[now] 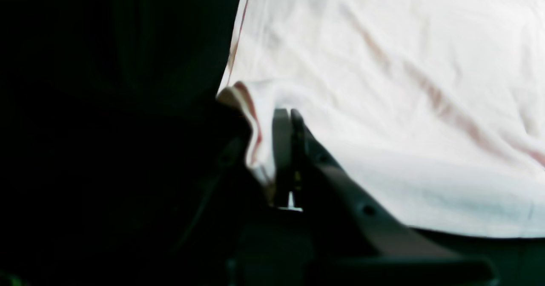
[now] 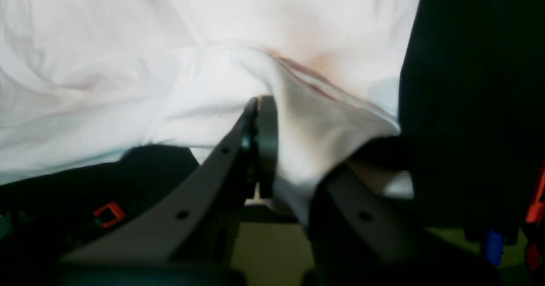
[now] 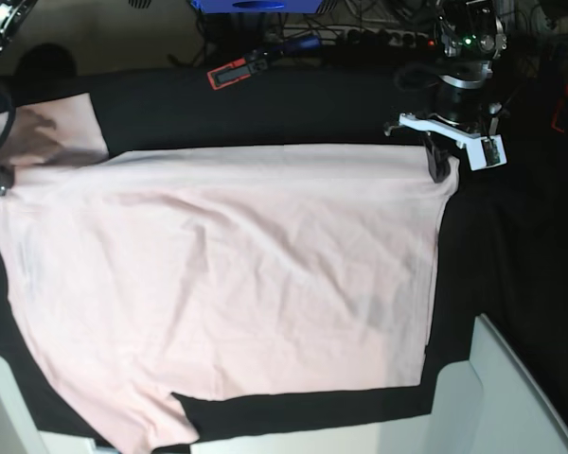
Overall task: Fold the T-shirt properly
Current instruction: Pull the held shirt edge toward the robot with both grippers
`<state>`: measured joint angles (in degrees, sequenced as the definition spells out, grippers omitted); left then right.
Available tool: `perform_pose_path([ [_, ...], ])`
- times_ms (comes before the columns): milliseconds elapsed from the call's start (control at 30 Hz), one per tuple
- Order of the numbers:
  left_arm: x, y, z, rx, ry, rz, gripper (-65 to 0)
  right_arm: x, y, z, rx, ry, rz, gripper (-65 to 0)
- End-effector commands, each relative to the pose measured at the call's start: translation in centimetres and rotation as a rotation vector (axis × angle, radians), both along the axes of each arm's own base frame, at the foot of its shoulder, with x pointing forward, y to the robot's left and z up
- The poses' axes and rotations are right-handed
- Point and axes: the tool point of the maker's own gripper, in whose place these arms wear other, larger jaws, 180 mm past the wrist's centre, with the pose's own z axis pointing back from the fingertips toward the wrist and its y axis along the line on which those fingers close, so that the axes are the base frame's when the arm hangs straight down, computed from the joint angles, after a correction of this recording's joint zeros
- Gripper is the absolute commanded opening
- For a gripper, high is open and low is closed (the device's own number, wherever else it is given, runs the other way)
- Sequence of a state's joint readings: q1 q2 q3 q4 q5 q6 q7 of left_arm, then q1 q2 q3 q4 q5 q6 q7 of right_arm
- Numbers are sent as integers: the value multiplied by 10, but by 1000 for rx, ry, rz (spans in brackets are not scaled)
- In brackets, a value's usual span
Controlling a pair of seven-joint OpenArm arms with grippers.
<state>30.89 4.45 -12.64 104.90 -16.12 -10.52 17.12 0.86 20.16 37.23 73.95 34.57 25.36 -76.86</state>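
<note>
The left gripper [image 1: 289,120] is clamped tight on a bunched corner of the T-shirt [image 1: 404,107], its two dark fingers pressed flat together with a fold of pale cloth between and beside them. In the base view this gripper [image 3: 441,168] sits at the far right corner of the garment, by the hem. The right gripper [image 2: 260,120] is likewise closed on a raised ridge of the fabric; in the base view that arm is barely in frame at the left edge, near the shoulder, so its grip is read from its own wrist camera.

The T-shirt [image 3: 227,274] lies spread across the black table cloth [image 3: 511,274], plain side up, one sleeve [image 3: 52,132] at far left and another sleeve [image 3: 133,416] at near left. With both far corners pinched, the step in hand looks like the first fold: lifting the far edge and carrying it toward the near edge. That move likely calls for both arms rising together and travelling evenly, so the cloth stays taut.

The near hem has bare cloth just beyond it. A white panel [image 3: 511,397] stands at near right, and an orange-tipped tool [image 3: 232,71] lies beyond the far edge, both clear of the path.
</note>
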Motion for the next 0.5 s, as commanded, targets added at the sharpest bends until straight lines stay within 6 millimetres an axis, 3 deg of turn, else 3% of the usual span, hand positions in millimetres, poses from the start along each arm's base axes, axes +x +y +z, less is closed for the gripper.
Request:
perform_pose_path([
  [0,2,2,12,13,-40,2,-650,5,-10,10,-22,-29,-9,-650],
  [167,-7,3,15,25,-32,-5,-650,-18,-10,-1,-22,19,-8,-650],
  [333,-8,1,32,45,-61,-16,-650,-31,-10,-7,-23,50,-7,-650],
  [467,-14,9,37,66,-58,-2,-650,-39,-23,4,-46,21,-46,-650],
])
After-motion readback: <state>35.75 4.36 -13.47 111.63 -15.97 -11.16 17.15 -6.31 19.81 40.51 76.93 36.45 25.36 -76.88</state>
